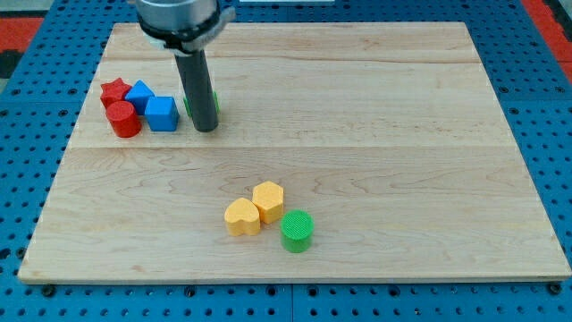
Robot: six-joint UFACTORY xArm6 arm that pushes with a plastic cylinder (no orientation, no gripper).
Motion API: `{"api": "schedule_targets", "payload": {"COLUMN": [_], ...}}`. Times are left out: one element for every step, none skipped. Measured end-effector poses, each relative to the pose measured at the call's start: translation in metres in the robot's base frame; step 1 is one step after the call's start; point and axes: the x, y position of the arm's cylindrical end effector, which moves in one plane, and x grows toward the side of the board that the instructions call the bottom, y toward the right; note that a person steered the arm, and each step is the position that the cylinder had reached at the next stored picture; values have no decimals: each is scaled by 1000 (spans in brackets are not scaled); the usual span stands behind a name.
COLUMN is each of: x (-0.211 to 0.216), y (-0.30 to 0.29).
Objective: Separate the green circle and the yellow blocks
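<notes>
Wooden board (375,107) on blue pegboard (27,179); no claw, my tip (206,128) holds nothing, far from green circle (298,230).

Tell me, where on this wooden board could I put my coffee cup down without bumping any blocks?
The view's right half of the board is bare, as is the view's bottom-left corner. Crowded: the top left, where the red star, red cylinder, two blue blocks and my tip sit, and bottom centre, with the yellow blocks and green circle.

Lab bench, blue pegboard (54,54), wooden board (357,134)
</notes>
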Motion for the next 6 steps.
{"api": "schedule_targets", "payload": {"x": [18, 71, 131, 158, 126, 77], "y": [48, 162, 138, 109, 60, -8]}}
